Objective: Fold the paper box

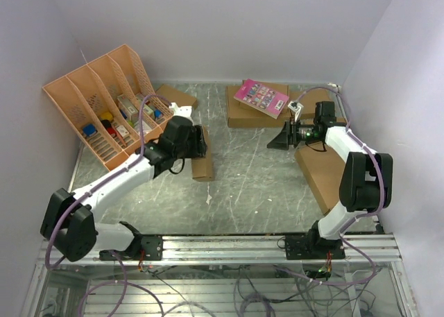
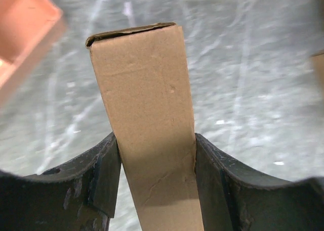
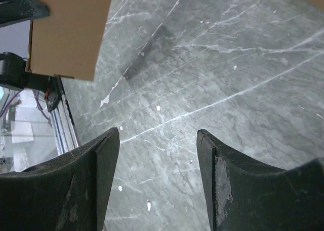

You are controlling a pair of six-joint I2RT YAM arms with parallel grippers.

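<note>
The paper box (image 1: 202, 159) is a narrow brown oblong, folded up, left of the table's middle. My left gripper (image 1: 199, 142) is shut on it. In the left wrist view both fingers press the sides of the box (image 2: 144, 89) around the gripper's middle (image 2: 155, 137), and the box's far end shows a thin dark seam. My right gripper (image 1: 279, 139) is open and empty to the right of the box, with a wide gap of table between them. In the right wrist view it (image 3: 157, 131) hangs over bare marble, and a brown cardboard face (image 3: 68, 31) shows at the top left.
An orange file rack (image 1: 97, 116) with small items stands at the back left. A brown box (image 1: 243, 112) bearing a pink card (image 1: 261, 97) lies at the back. A large flat brown box (image 1: 322, 171) lies under my right arm. A metal rail (image 1: 229, 246) runs along the near edge.
</note>
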